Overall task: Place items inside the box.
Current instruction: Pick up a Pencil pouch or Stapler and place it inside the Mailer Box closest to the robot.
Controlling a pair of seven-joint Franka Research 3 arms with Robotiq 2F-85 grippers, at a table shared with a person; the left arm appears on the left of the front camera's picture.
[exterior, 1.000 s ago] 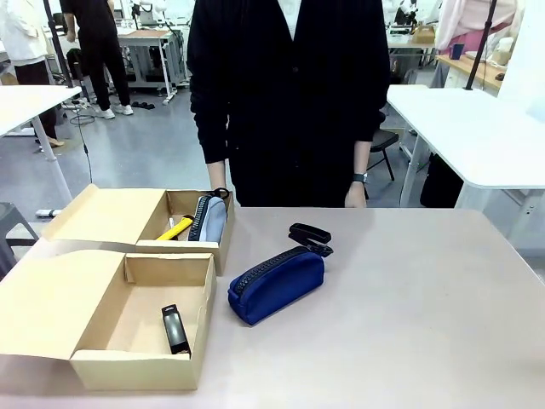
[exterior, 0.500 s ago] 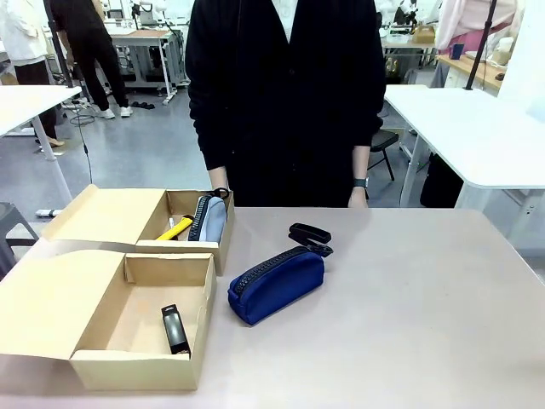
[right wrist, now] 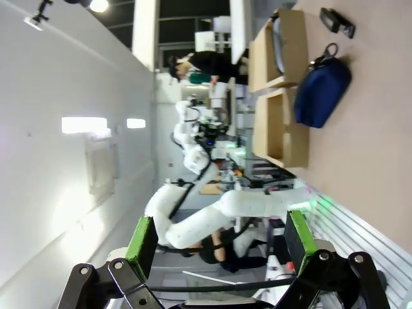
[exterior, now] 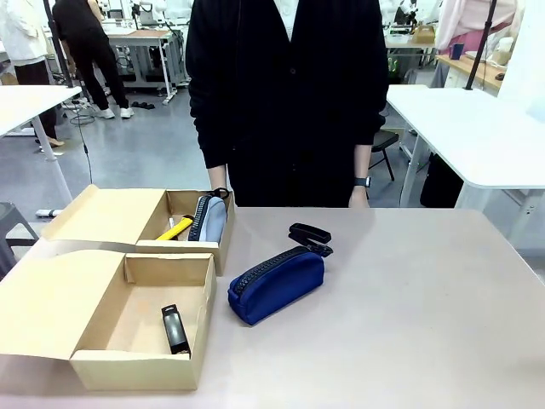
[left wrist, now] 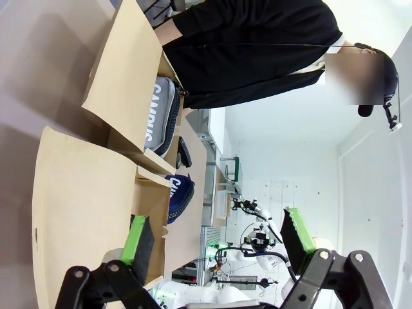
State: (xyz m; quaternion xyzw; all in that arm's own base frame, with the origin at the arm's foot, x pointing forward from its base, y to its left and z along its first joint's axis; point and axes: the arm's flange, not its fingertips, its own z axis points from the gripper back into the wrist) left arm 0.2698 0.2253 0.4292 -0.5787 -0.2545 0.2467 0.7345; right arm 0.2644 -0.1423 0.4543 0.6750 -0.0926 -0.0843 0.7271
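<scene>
Risk: left end effector (left wrist: 217, 235) and right end effector (right wrist: 219, 237) both gape empty; grabbing the navy pouch (exterior: 277, 285) could shove the neighbouring stapler (exterior: 310, 235).

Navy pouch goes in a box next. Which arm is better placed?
Probably right. The navy pouch lies beside the near box, whose flap sits close under the left gripper, fingers open. The right gripper sees the pouch more clearly.
</scene>
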